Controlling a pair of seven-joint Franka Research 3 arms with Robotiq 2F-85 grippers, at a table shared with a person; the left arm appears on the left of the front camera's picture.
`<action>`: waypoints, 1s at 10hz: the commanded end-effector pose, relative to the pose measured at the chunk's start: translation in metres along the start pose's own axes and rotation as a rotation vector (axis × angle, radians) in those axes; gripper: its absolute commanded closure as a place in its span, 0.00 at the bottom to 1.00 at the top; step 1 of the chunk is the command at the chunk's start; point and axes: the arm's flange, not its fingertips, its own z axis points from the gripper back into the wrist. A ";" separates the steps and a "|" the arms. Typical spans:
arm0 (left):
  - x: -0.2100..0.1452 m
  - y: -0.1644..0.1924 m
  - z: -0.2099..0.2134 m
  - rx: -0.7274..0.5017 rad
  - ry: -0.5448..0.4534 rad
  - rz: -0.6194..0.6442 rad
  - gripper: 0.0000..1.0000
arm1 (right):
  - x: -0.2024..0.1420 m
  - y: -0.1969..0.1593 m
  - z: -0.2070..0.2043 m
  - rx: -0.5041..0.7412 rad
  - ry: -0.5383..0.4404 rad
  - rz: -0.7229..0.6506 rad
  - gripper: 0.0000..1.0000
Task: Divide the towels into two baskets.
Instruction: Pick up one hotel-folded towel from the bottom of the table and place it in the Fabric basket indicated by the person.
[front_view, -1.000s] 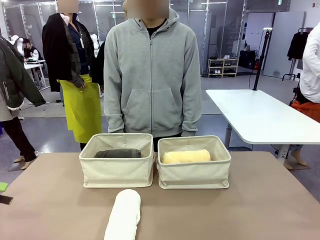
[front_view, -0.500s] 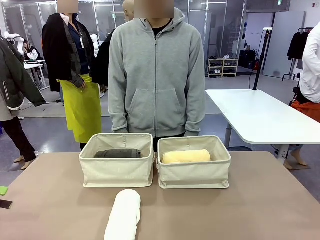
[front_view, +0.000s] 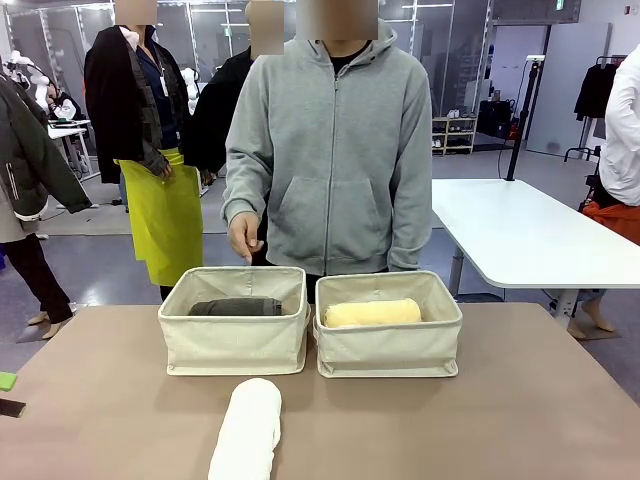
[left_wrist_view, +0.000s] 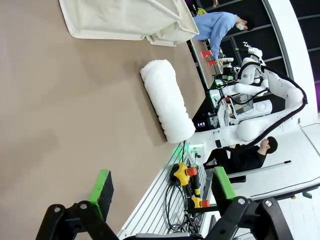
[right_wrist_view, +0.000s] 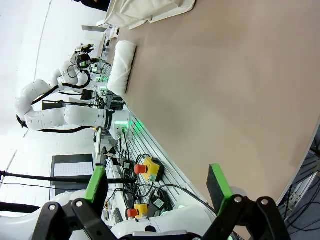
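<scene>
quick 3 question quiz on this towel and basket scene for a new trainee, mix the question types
1. True or false: the white towel lies on the table, outside both baskets.
2. Which towel is in the left basket? A) pale yellow B) dark grey C) white
3. Fill in: the right basket holds the ____ towel.

Key:
1. True; it lies in front of the baskets.
2. B, the dark grey towel.
3. Pale yellow, the pale yellow towel.
</scene>
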 end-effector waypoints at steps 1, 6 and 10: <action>0.001 -0.003 0.003 -0.004 -0.002 -0.009 0.00 | -0.003 0.003 -0.001 -0.013 0.008 -0.006 0.00; 0.001 -0.003 0.003 -0.004 -0.002 -0.009 0.00 | -0.003 0.003 -0.001 -0.013 0.008 -0.006 0.00; 0.022 -0.017 -0.032 0.021 0.115 0.054 0.00 | -0.003 0.003 -0.001 -0.013 0.008 -0.006 0.00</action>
